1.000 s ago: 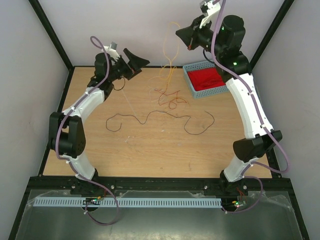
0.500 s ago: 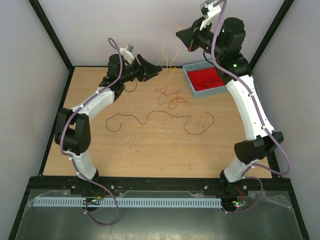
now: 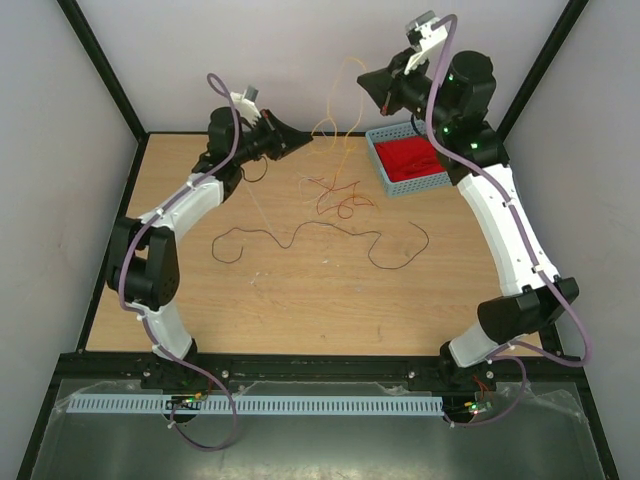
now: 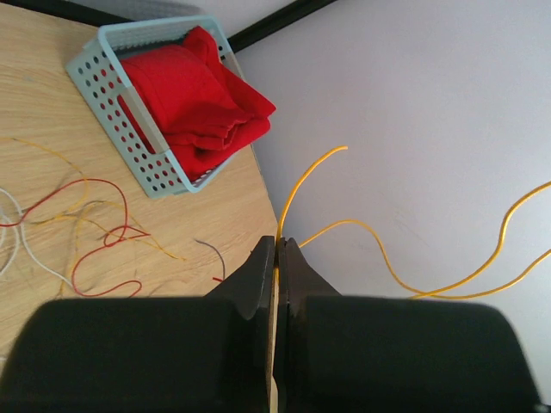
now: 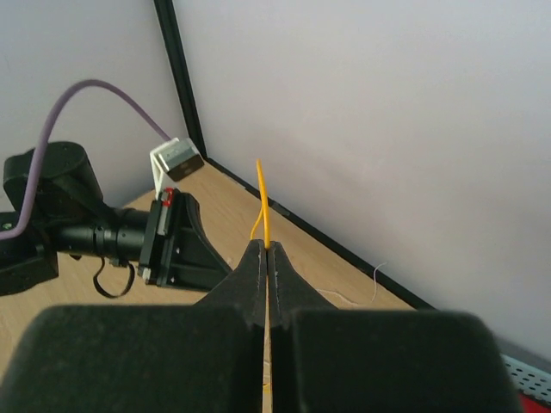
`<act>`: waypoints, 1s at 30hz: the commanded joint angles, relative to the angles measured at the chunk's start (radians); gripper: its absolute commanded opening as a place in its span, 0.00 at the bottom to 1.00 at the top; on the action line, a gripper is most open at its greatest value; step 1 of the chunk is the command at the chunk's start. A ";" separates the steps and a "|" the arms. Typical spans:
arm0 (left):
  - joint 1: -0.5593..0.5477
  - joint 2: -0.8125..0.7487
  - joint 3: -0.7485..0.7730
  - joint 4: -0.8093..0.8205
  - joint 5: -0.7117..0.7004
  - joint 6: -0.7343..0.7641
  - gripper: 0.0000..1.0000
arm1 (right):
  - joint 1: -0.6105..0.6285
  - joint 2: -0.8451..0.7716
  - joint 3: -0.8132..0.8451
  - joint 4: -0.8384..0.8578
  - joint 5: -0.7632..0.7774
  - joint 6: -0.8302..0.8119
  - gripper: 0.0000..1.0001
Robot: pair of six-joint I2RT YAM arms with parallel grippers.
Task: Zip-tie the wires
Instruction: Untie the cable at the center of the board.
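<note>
Orange wire (image 4: 295, 188): you have it pinched twice, left gripper (image 4: 276, 248) and right gripper (image 5: 265, 251) both clamped on it, raised over the table's (image 3: 280, 300) far edge. Red and brown wires (image 3: 338, 193) lie loose below. Likely the gathering step; next, bring the strands together.

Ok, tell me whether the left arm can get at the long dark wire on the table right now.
Probably not yet: the left end effector is shut on an orange wire, raised at the far edge. The dark wire itself lies uncovered on the table.
</note>
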 commanded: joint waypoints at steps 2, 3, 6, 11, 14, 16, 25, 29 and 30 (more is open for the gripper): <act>0.040 -0.099 -0.037 0.043 -0.020 0.053 0.00 | -0.001 -0.062 -0.093 0.080 0.009 0.005 0.00; 0.047 -0.113 -0.045 0.043 -0.023 0.058 0.00 | 0.000 -0.072 -0.118 0.094 0.008 0.010 0.00; 0.070 -0.155 -0.075 0.043 -0.032 0.070 0.00 | -0.001 -0.101 -0.202 0.131 0.010 0.020 0.00; 0.113 -0.238 -0.145 0.041 -0.064 0.088 0.00 | 0.000 -0.126 -0.272 0.149 0.003 0.027 0.00; 0.135 -0.286 -0.177 0.033 -0.080 0.109 0.00 | 0.000 -0.141 -0.328 0.164 -0.009 0.033 0.00; 0.145 -0.316 -0.193 0.023 -0.088 0.122 0.00 | 0.000 -0.148 -0.360 0.179 -0.018 0.036 0.00; 0.165 -0.461 -0.255 -0.074 -0.169 0.215 0.00 | 0.000 -0.161 -0.382 0.140 -0.010 -0.011 0.00; 0.165 -0.530 -0.275 -0.133 -0.209 0.261 0.00 | 0.001 -0.162 -0.407 0.165 -0.044 0.024 0.00; 0.166 -0.549 -0.280 -0.148 -0.219 0.274 0.00 | 0.000 -0.161 -0.415 0.177 -0.062 0.041 0.00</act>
